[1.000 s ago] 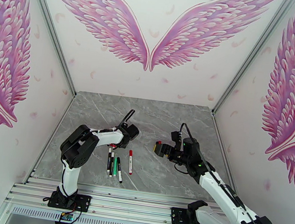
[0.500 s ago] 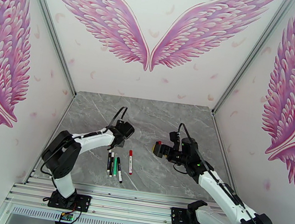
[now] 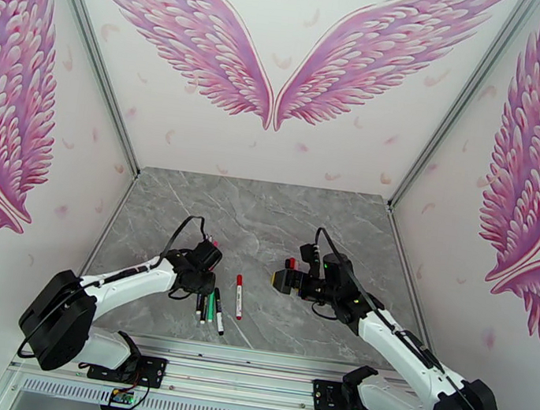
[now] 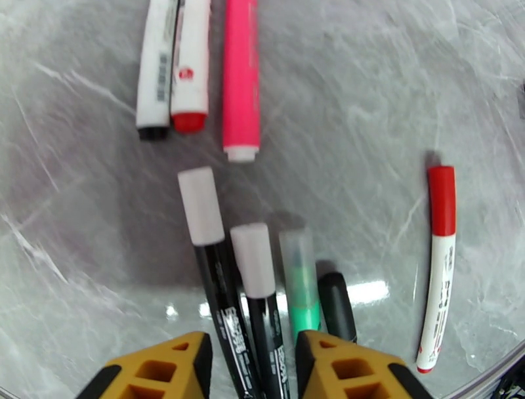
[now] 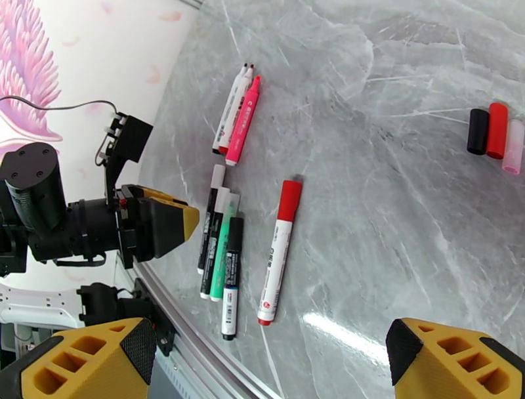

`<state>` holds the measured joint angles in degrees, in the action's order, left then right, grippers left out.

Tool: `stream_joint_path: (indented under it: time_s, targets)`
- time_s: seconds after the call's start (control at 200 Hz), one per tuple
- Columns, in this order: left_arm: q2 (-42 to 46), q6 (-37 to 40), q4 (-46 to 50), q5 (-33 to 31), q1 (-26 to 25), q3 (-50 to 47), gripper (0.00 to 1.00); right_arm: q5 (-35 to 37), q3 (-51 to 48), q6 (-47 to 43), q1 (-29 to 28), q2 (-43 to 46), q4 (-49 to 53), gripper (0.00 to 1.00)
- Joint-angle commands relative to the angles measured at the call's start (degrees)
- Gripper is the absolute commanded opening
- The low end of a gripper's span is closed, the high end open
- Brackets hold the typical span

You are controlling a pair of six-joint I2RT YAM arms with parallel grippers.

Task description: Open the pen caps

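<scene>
Pen caps (image 5: pixel 497 131) already pulled lie loose on the bench (image 5: pixel 394 65), upper right in the right wrist view. Left claw (image 4: pixel 251 348) has dropped back over the capped pens (image 3: pixel 211 305), fingers (image 4: pixel 341 367) slightly parted, empty; right claw (image 5: pixel 269 341) gapes wide. Next pen, I'd guess.

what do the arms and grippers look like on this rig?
The left arm and right arm: white links, black joints, a black cable looping above each wrist. The left gripper and right gripper: orange-yellow wedge-shaped fingers with cut-out pockets, black inner faces.
</scene>
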<state>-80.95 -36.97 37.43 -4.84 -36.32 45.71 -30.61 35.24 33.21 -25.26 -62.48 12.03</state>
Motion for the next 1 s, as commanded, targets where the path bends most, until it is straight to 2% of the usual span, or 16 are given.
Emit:
stream_joint_path:
  time_s: [0.0,0.18,0.355,0.725,0.995]
  targets:
    - [0.9,-2.4,-1.4,4.6,0.7,-1.6,0.41,1.1,2.2,-1.2,-0.7,-0.4,0.9,0.99]
    - [-0.4,-3.3,-0.3,3.5,1.3,-2.1,0.39,1.7,2.3,-1.3,-1.0,-0.5,1.4,0.99]
    - [-1.2,-3.9,-0.1,2.7,2.4,-2.8,0.33,2.0,2.3,-1.3,-1.1,-0.5,1.6,0.99]
    - [-2.8,-3.2,-1.6,4.4,3.4,-4.2,0.33,2.4,1.7,-1.1,-1.3,-1.2,1.2,0.99]
    - [-3.2,-3.3,0.5,3.3,3.7,-4.7,0.26,2.5,1.8,-1.0,-1.4,-1.5,1.0,0.99]
